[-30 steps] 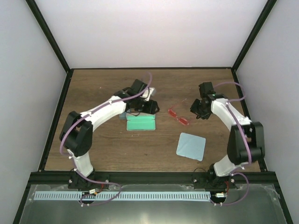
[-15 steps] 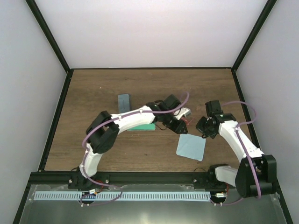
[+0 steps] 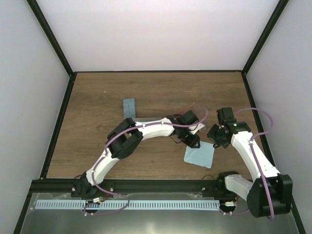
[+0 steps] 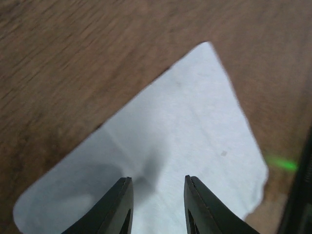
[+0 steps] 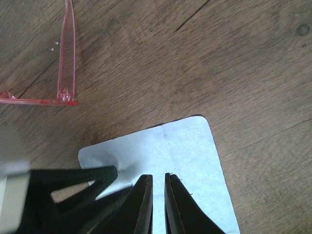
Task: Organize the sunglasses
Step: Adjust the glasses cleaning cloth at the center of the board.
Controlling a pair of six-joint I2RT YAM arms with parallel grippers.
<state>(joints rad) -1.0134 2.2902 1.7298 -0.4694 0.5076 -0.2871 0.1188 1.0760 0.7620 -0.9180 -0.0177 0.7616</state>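
Both over the blue cloth (image 5: 180,156), probably to pick it up. Left pincer (image 4: 157,181) narrowly parted, right pincer (image 5: 157,178) nearly closed, no grip visible. Red sunglasses (image 5: 66,58) on the surface (image 5: 243,58), upper left of the right-wrist view.

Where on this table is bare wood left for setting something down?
Bare: the far strip behind the grey case, and the left side beyond it. Crowded: centre-right, where the left fingers and right fingers are together over the blue cloth beside the sunglasses.
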